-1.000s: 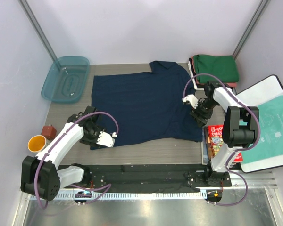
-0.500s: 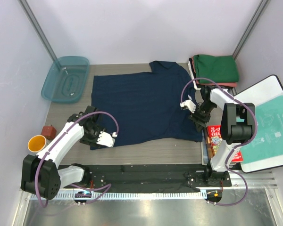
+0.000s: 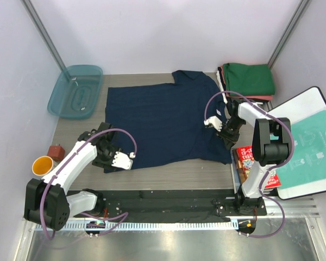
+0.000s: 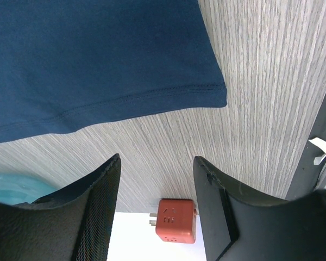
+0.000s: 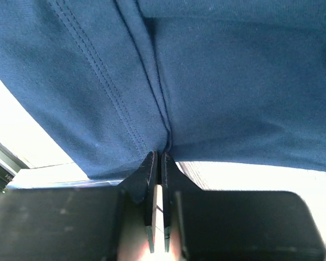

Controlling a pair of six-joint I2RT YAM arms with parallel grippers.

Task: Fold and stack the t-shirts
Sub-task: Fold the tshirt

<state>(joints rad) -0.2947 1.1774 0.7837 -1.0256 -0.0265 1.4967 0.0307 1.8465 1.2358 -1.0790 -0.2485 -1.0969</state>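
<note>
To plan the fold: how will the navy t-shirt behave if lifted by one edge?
Probably floppy: the navy t-shirt puckers into a ridge where the right gripper pinches it. Likely drapes and drags, as most lies flat on the table.

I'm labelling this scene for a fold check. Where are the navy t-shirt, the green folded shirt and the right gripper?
navy t-shirt [image 3: 163,122], top view, middle of its spread body.
green folded shirt [image 3: 249,77], top view, middle of its top face.
right gripper [image 5: 157,161], right wrist view, between fingertips pinching the navy t-shirt.
</note>
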